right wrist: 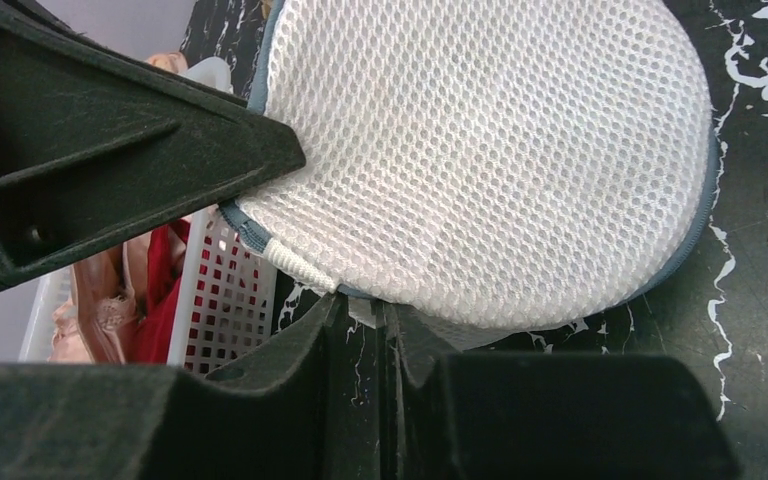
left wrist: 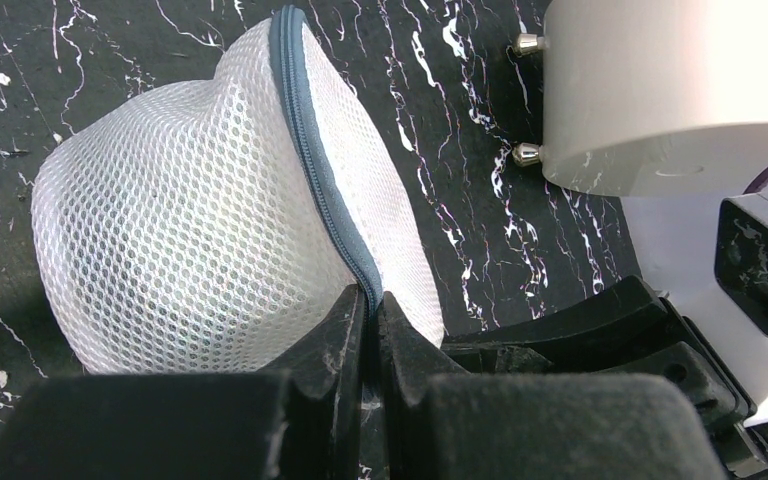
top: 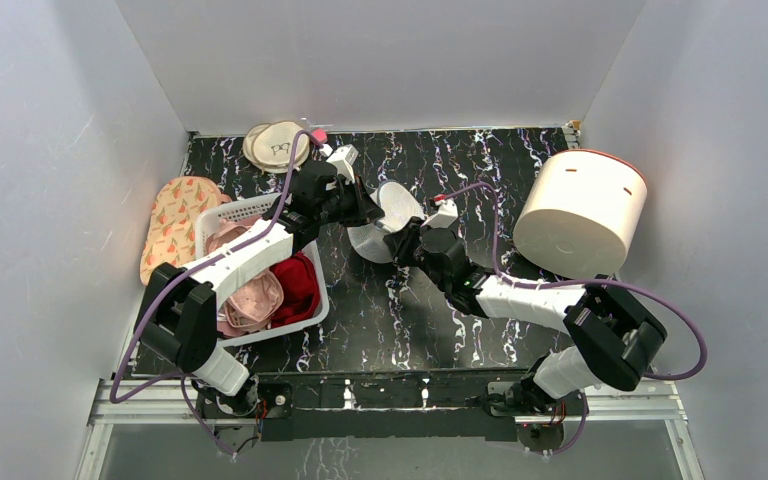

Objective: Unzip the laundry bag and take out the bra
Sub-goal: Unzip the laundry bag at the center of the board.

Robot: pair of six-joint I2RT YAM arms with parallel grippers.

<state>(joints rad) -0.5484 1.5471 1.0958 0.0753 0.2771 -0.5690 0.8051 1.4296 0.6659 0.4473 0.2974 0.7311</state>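
Note:
The laundry bag (top: 392, 218), a small white mesh pod with a grey-blue zipper rim, sits mid-table, tipped on its side. My left gripper (top: 368, 212) reaches it from the left. In the left wrist view this gripper (left wrist: 370, 300) is shut on the zipper rim (left wrist: 310, 150) of the bag (left wrist: 180, 230). My right gripper (top: 402, 243) comes from the near right. In the right wrist view it (right wrist: 362, 310) is closing on the zipper rim at the lower edge of the bag (right wrist: 480, 150). The zipper looks closed. The bra is hidden.
A white basket (top: 228, 212) with red and pink garments stands left of the bag, also in the right wrist view (right wrist: 225, 310). A big cream drum (top: 580, 212) lies at the right. Flat beige discs (top: 276, 145) lie at the back left. A peach patterned pouch (top: 173, 225) lies by the left wall.

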